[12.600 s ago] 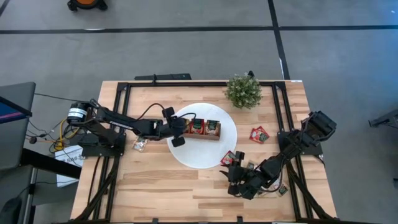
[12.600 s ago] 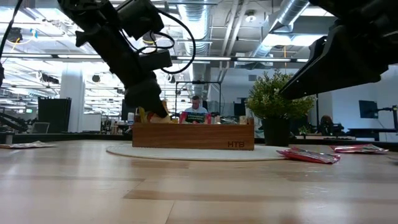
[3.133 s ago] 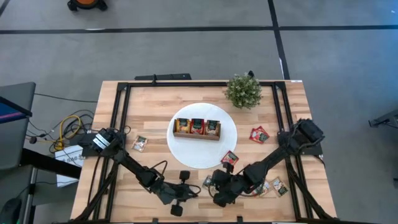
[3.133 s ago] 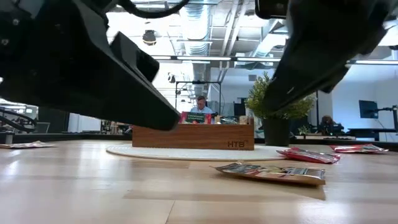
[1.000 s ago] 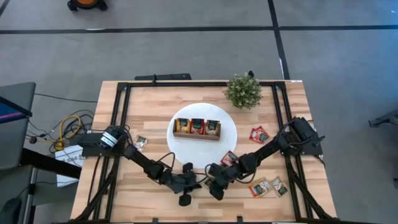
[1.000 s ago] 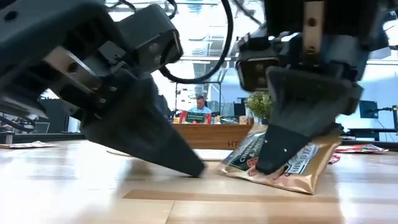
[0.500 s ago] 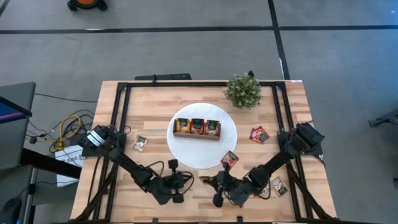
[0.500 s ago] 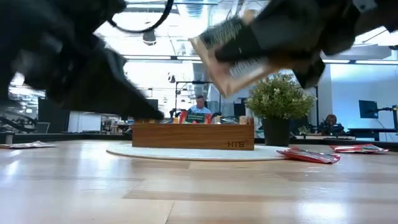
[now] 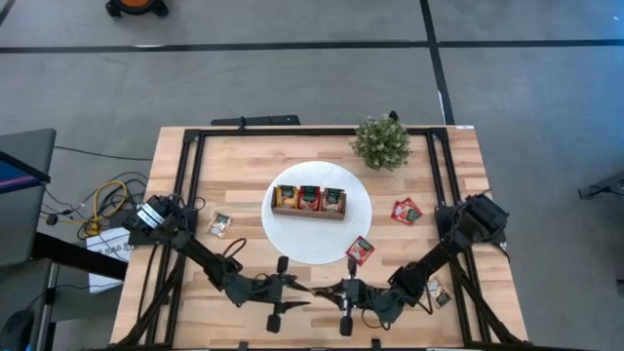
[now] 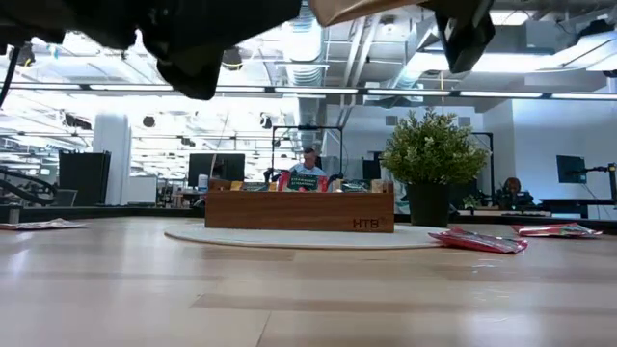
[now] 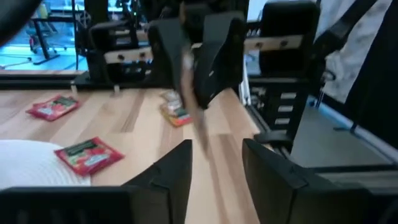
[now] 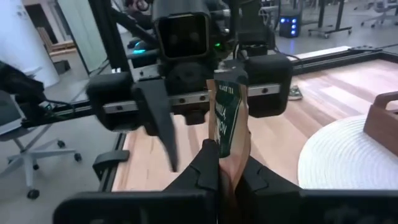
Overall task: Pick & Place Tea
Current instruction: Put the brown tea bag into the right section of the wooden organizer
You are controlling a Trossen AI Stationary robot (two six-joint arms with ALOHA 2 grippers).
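Note:
A beige tea sachet with dark green print (image 12: 228, 118) stands upright in the air over the table's front middle, with my right gripper (image 12: 227, 165) shut on it. From above, the sachet (image 9: 320, 290) is a thin sliver between the two grippers. My left gripper (image 11: 214, 168) faces it from the table's left, level and open, and is not touching it. The wooden box (image 9: 308, 201), holding more sachets, stands on the white disc (image 9: 292, 244). One red sachet (image 9: 360, 250) lies on the disc's near right rim. My right gripper pinches the sachet's lower edge (image 12: 229, 149) between its two fingers. The fingers lie level and come from the table's right. The sachet stands up from them, flat face toward the wrist camera, lifted clear of the table.
A green plant (image 9: 382, 142) stands at the far right. Loose sachets lie right of the disc (image 9: 406, 211), near the right front (image 9: 434, 291) and at the left (image 9: 218, 225). Black rails (image 9: 190, 195) run along the table's sides. Bare wood lies in front of the disc.
Both grippers have risen from the table at the front middle and tipped from pointing down to level. My right gripper has carried the beige sachet up with it. The sachet lay tilted on the wood and now stands upright, clear of the table.

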